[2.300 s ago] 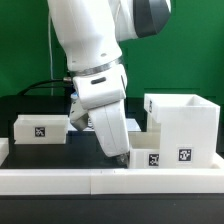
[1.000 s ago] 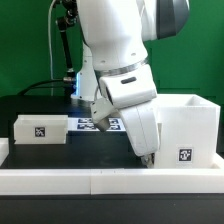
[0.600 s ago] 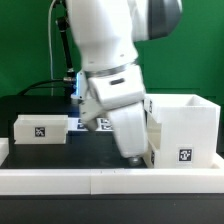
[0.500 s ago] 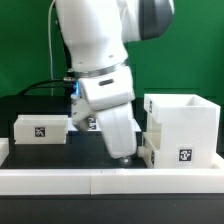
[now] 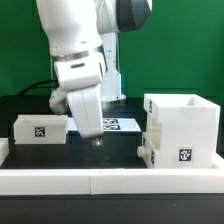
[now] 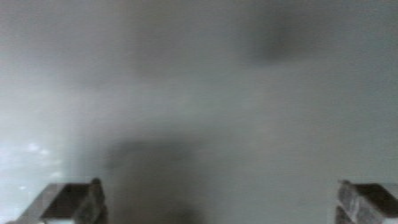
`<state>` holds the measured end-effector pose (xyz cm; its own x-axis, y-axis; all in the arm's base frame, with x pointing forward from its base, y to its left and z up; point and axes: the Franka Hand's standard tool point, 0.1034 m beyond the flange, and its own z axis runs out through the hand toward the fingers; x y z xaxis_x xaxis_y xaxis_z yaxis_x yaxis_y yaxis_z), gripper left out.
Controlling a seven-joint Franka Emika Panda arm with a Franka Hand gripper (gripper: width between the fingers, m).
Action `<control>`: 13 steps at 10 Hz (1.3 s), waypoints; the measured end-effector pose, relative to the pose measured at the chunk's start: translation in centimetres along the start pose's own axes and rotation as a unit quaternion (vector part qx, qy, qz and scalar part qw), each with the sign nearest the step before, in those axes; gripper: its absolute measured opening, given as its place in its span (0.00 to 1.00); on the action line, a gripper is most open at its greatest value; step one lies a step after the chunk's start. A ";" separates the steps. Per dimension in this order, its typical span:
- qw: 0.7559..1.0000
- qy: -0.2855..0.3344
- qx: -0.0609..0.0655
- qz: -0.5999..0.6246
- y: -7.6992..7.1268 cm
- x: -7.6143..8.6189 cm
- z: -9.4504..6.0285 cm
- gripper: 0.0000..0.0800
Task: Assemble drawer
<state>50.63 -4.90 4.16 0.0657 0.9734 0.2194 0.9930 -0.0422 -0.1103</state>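
Observation:
The tall white box (image 5: 182,124) stands at the exterior view's right with a tag on its front. One white tray (image 5: 147,150) sits against the box's left side and only a short part of it sticks out. The other tray (image 5: 40,128), with a tag, lies at the left. My gripper (image 5: 97,137) points down over the black table between the two trays, nearer the left one, touching neither. In the wrist view the gripper (image 6: 222,200) is open and empty. Its fingertips (image 6: 75,200) stand far apart over a blurred grey ground.
The marker board (image 5: 122,125) lies flat behind the gripper. A low white border rail (image 5: 110,178) runs along the table's front edge. A green wall is at the back.
My gripper has swung from beside the tall box to the exterior view's left and risen a little. The tray by the box now sits closer in against it.

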 end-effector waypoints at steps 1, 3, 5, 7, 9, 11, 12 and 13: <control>1.000 -0.004 0.001 0.007 -1.1 -0.8 -0.6 0.81; 1.000 -0.011 -0.001 0.028 -2.6 -2.0 -1.7 0.81; 0.999 -0.009 0.003 0.042 -2.6 -2.0 -1.4 0.81; 0.993 -0.009 0.002 0.117 -2.6 -2.0 -1.4 0.81; 0.984 -0.009 0.002 0.177 -2.6 -2.0 -1.4 0.81; 0.971 -0.009 0.002 0.239 -2.7 -2.0 -1.4 0.81; 0.959 -0.009 -0.014 0.282 -2.9 -2.4 -1.7 0.81; 0.946 -0.013 -0.033 0.322 -3.8 -3.0 -2.2 0.81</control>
<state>46.91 -8.16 6.09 0.6584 0.7455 0.1036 0.7512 -0.6424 -0.1519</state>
